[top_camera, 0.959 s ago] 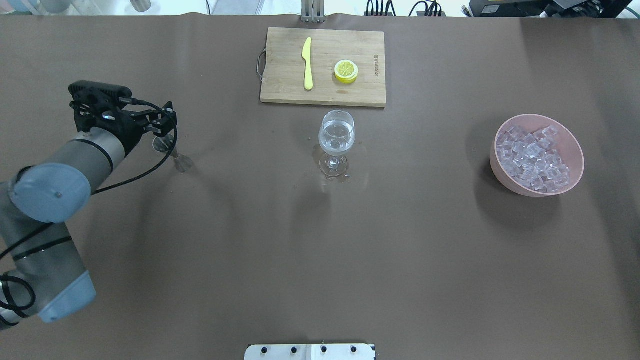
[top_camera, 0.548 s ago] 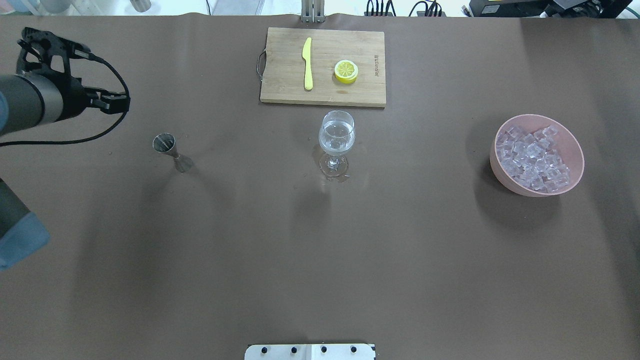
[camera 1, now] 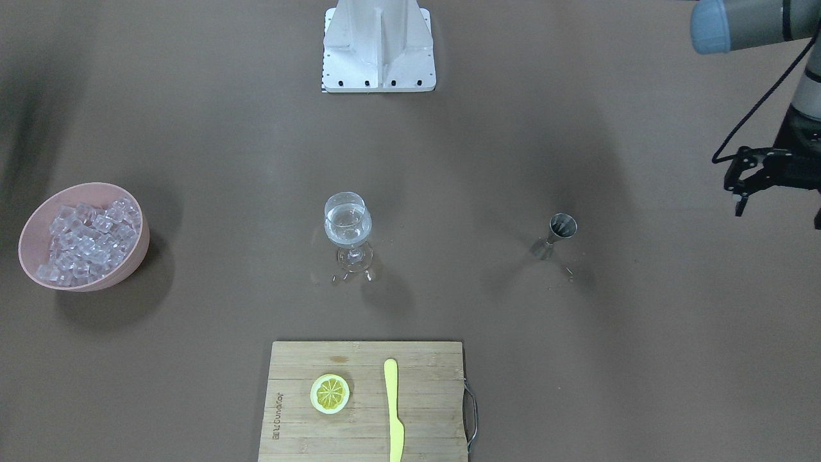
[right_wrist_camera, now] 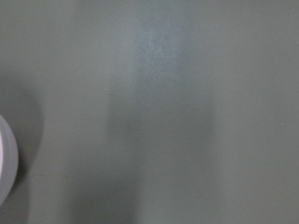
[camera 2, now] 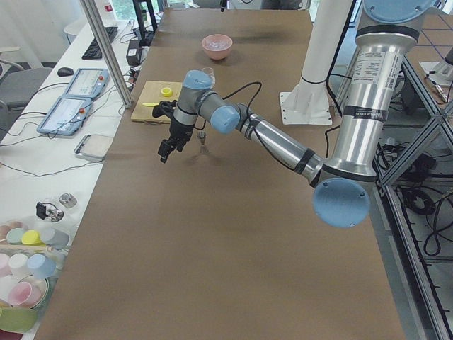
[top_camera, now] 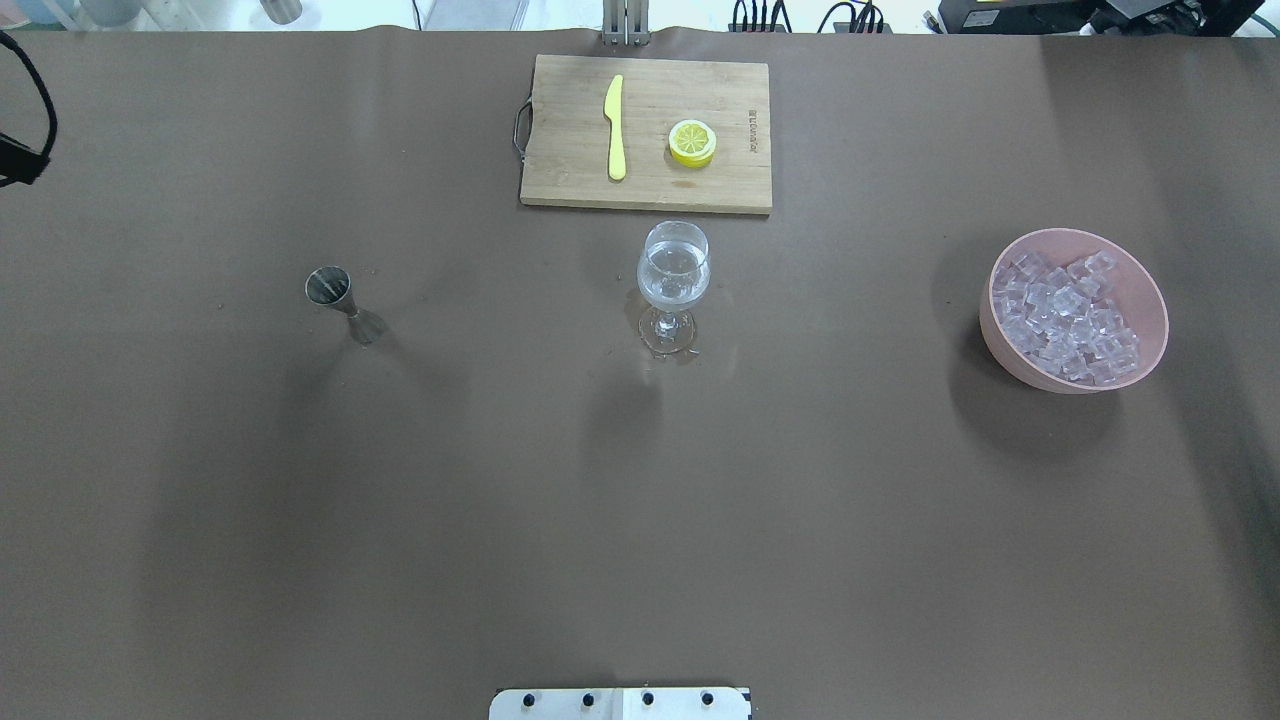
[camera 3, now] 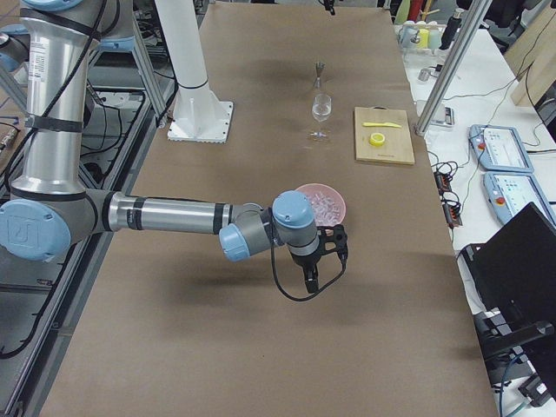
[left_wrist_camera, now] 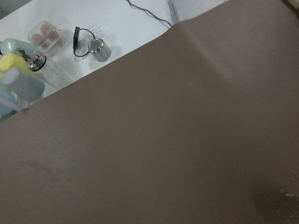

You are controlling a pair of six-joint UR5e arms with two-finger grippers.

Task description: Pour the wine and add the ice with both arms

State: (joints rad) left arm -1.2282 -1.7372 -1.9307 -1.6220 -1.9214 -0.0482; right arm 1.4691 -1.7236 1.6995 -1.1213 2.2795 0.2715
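Steel jigger (top_camera: 341, 304) freed; left hand (camera 1: 778, 208) spread, withdrawn sideways (right hand (camera 3: 311, 276): grip unclear).

Wide gaps between jigger (top_camera: 345, 310), wine glass (top_camera: 674, 275) and pink bowl (top_camera: 1137, 264); cutting board (top_camera: 560, 130) close beyond the glass.

Table (top_camera: 640, 520), brown-covered: one. Stemmed glass (top_camera: 674, 262): one, holding a single small measure of clear wine (top_camera: 673, 287). Metal jigger (top_camera: 334, 295): one. Pink bowl (top_camera: 1148, 292): one, with ice cubes (top_camera: 1065, 322) heaped in it, many, too crowded for an exact count. Wooden cutting board (top_camera: 565, 165): one, bearing one yellow knife (top_camera: 615, 125) and one lemon slice (top_camera: 692, 142). Left arm (camera 2: 272, 140): one; right arm (camera 3: 169, 214): one; two in all. White base (camera 1: 378, 48): one.
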